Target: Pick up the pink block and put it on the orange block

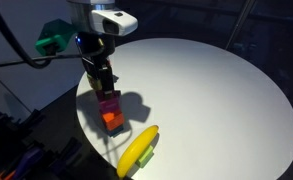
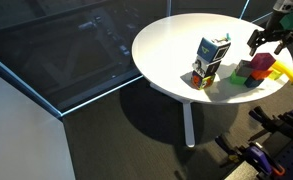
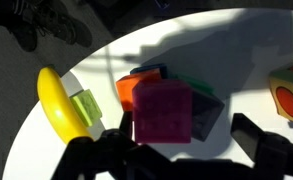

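The pink block [image 3: 163, 112] lies between my open fingers, close to the left one and clear of the right one. It overlaps the orange block [image 3: 134, 88] below it. In an exterior view the pink block [image 1: 108, 101] appears to sit on top of the orange block [image 1: 113, 121], with my gripper [image 1: 103, 84] just above it. My gripper [image 3: 183, 127] holds nothing. It also shows in an exterior view [image 2: 269, 42] above the pink block [image 2: 240, 72].
A yellow banana [image 3: 56, 100] and a small light-green block [image 3: 86, 108] lie next to the stack. A dark grey block [image 3: 204, 112] and a green block [image 3: 191, 86] sit behind it. Patterned cubes [image 2: 211, 60] stand further along the round white table [image 1: 216, 90].
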